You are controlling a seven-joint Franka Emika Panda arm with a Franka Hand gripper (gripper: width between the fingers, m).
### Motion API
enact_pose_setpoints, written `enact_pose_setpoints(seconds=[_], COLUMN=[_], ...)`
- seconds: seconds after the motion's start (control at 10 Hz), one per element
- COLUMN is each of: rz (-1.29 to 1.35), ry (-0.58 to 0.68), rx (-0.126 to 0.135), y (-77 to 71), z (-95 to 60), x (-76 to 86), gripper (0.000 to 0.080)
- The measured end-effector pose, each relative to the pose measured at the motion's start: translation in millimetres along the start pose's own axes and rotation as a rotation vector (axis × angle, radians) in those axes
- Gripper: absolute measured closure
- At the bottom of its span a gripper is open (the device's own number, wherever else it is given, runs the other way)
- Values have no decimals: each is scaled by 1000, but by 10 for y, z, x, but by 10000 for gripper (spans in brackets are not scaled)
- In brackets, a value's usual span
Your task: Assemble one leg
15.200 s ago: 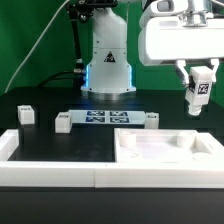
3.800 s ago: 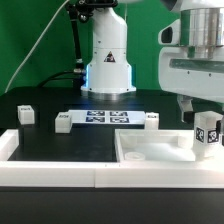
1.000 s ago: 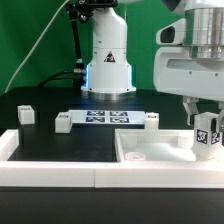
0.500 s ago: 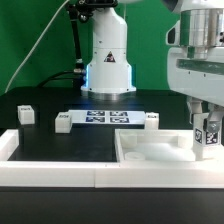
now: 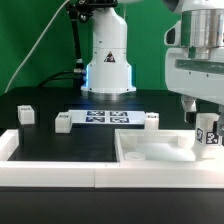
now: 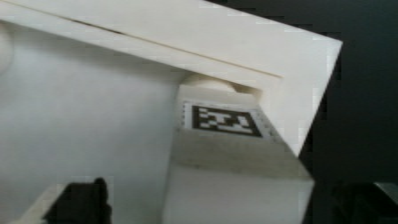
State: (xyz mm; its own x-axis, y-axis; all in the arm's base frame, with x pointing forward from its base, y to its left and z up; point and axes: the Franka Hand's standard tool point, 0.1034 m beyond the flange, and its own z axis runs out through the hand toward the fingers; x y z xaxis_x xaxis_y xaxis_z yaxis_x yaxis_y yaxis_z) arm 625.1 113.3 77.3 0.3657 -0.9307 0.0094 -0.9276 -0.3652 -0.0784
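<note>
Half a second ago the fingers (image 5: 189,105) sat close against the leg (image 5: 208,133). Now they are spread wide and clear of it. The leg stands upright in the near corner of the white panel (image 5: 150,152), at the exterior view's right, between and just below the fingertips. The panel lies on the black surface (image 5: 50,145).

The exterior camera stood low on the near side of the white panel (image 5: 160,152). It faced almost level across the panel toward the robot base (image 5: 107,65) behind, from far enough back to take in most of the panel. The wrist camera hung very close above the panel (image 6: 80,110), looking down into one corner. Both views shared that corner and the leg (image 5: 208,133). Up close, the leg (image 6: 231,165) filled much of the wrist view.
</note>
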Motion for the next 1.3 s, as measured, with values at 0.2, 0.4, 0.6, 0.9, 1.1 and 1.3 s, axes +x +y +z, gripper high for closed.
enact_pose_setpoints(seconds=[0.2, 0.4, 0.6, 0.9, 1.1, 1.3], rz=[-213, -514, -710, -1025, -1183, -1222], ry=[-3, 2, 4, 11, 28, 28], rx=[1, -1, -2, 9, 10, 8], y=[-22, -21, -23, -65, -82, -75], z=[-13, -12, -4, -14, -44, -36], x=[-22, -7, -25, -68, -61, -51], gripper=[151, 150, 150, 150, 150, 245])
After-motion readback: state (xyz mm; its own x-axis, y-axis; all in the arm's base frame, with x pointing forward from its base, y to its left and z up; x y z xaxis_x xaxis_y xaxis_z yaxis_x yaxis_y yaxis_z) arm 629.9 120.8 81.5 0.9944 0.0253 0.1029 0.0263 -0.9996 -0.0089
